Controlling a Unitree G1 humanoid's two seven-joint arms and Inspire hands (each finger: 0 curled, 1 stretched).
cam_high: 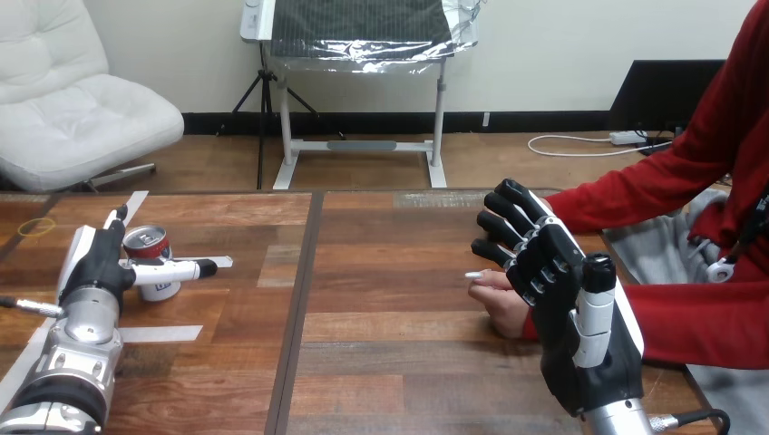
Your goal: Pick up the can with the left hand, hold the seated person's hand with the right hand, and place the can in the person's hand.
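The can (150, 252) is standing upright on the table (381, 313) at the left of the frame, its long axis running vertically, and the left hand (91, 267) is sitting right against it on its left side. That hand is spread apart, not clamped: its thumb (178, 270) is reaching straight across the can's near face toward the right, while a finger is pointing up behind the can's left edge, so the can is resting in the gap between them. I am judging this as the moment just ahead of the grasp, since nothing is curling round the can yet. The coming move is turning on that 1 relation: the can is lying directly to the right of the palm, so the fingers and thumb are needing only to close inward on it. At the right of the frame the right hand (549, 272) is showing its palm, fingers loosely extended toward the upper left and gripping nothing. It is hanging over the person's hand (497, 301), which is lying on the table below it; whether the 2 are touching I cannot tell. The left hand is by far the nearer to the can.
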